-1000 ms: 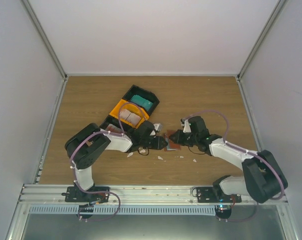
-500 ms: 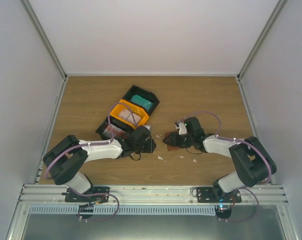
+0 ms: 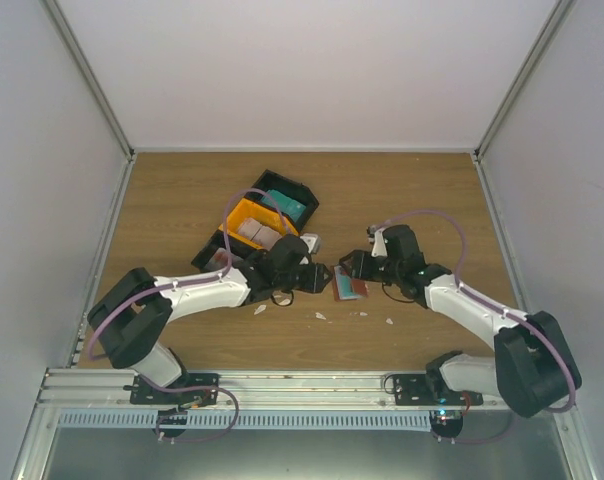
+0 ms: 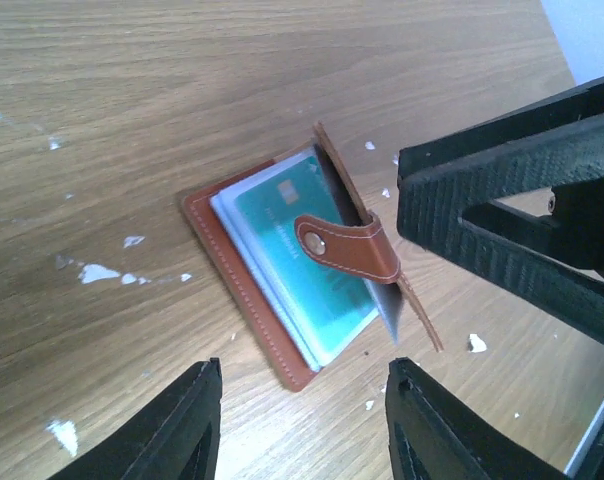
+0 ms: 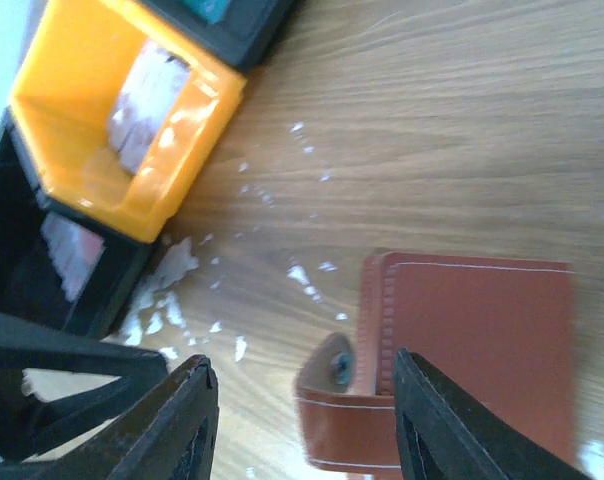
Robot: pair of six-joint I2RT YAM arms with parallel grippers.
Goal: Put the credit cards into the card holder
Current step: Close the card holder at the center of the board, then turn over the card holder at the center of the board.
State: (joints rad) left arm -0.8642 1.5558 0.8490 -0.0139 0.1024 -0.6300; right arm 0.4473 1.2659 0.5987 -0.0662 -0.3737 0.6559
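Right claw (image 5: pixel 300 420) let go, now parted over card holder (image 5: pixel 482 340), left claw (image 4: pixel 300 420) parted, empty

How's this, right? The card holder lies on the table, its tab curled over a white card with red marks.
Not quite: the colour is wrong. The left wrist view shows the card holder lying on the table, its tab curled over a teal card, not a white one with red marks.

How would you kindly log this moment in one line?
left gripper: open | right gripper: open | card holder: on table | teal card: inside
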